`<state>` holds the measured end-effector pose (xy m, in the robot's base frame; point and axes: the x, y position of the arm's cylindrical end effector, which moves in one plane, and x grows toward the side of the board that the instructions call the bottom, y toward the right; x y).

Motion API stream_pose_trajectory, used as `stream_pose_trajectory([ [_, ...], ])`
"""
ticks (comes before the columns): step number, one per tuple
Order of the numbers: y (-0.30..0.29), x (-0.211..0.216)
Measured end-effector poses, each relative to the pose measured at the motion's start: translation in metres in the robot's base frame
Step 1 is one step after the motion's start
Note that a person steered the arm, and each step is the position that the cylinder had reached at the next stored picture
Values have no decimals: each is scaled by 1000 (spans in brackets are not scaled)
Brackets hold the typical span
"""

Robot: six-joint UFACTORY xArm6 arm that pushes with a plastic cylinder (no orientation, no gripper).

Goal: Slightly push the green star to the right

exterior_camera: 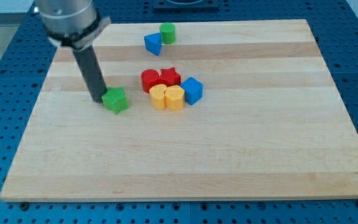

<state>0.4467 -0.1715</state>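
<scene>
The green star point(115, 99) lies on the wooden board point(229, 155), left of the middle. My tip point(98, 99) stands right at the star's left side, touching it or nearly so. The dark rod rises from there toward the view's top left.
To the star's right sits a tight cluster: a red cylinder point(150, 79), a red star point(169, 77), a yellow heart point(158, 97), a yellow hexagon point(174, 98) and a blue cube point(192, 90). A blue triangle point(153, 43) and a green cylinder point(168, 32) lie near the top edge.
</scene>
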Motion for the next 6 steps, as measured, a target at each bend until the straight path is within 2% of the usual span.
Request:
stream_pose_trajectory([
  [1,0,31],
  [2,0,28],
  [3,-22,13],
  [4,-48,-22],
  [5,-40,-35],
  [6,-27,-27],
])
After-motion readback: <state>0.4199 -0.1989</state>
